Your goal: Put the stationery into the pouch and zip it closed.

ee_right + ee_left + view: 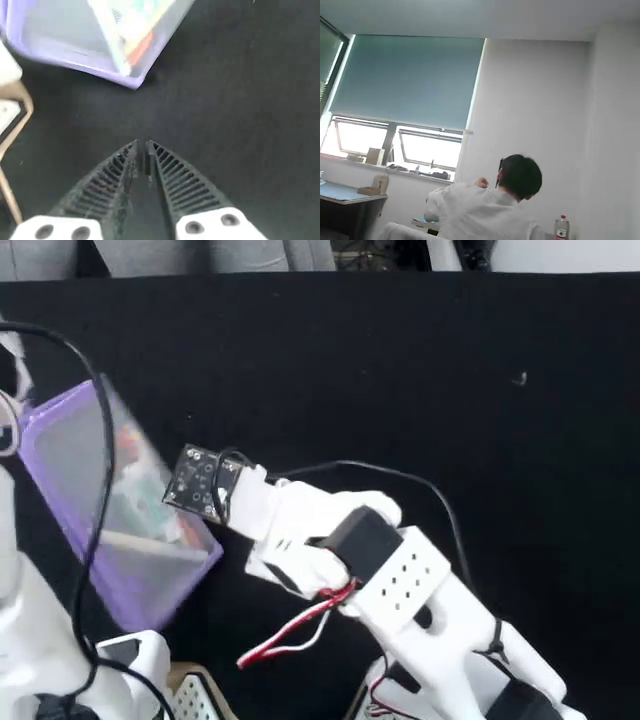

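1. Black table (450,360). The purple pouch (90,500) sits on its left side, w/ see-through walls and one corner pointing toward the middle.
2. Contents: stationery (140,490) is inside the pouch. There's a pale stick-shaped item plus some coloured pieces (orange, green), bunched against the side toward the middle. Can't make out exact items.
3. Progress, my read: the packing step looks done, since what stationery I can spot is inside the pouch. The zip is the part left. Can't tell if it's shut, part open or fully open, as neither the slider nor the teeth are visible.
4. Right end effector (142,146): ribbed fingers nearly together w/ just a thin slit between them, holding nothing. It hangs over bare table, near the pouch's corner but apart from it and not touching. In the high view the right arm (400,580) reaches from near-right toward the pouch.
5. Left arm (30,650) stands at the near-left edge beside the pouch. Can't tell its end effector's state, or whether it has hold of the pouch.
6. Next, prob.: find the zip pull, pin the pouch w/ one arm and drag the pull w/ the other. Risk is the pouch sliding on the table.
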You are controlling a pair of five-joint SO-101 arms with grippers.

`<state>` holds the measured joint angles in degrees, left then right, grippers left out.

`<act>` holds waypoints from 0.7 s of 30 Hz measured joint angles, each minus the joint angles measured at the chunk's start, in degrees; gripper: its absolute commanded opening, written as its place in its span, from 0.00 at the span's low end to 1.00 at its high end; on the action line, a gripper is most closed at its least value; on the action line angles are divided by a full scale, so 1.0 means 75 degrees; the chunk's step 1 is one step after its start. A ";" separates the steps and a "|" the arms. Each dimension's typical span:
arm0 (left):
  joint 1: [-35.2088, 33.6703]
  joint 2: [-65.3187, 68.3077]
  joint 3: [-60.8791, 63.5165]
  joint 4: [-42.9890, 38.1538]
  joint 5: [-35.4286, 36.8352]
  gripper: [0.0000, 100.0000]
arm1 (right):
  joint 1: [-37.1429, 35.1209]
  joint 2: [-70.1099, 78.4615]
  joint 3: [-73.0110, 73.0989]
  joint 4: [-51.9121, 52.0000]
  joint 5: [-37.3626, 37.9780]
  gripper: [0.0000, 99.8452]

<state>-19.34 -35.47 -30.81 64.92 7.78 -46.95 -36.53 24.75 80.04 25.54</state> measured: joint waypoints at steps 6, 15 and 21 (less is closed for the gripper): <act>0.0961 -0.0844 0.0000 0.0082 -0.0012 0.03 | 0.0012 -0.1160 0.0492 -0.0844 -0.0504 0.02; 0.2145 -0.1020 0.0000 -0.0621 -0.0527 0.03 | 0.0012 -0.4208 0.2520 -0.2391 -0.0598 0.17; 0.2239 -0.0985 0.0000 -0.1664 -0.0574 0.03 | 0.0000 -0.5415 0.3563 -0.3212 -0.0598 0.26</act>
<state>-2.55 -42.86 -30.81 52.44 3.47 -46.95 -77.14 51.47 55.96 21.05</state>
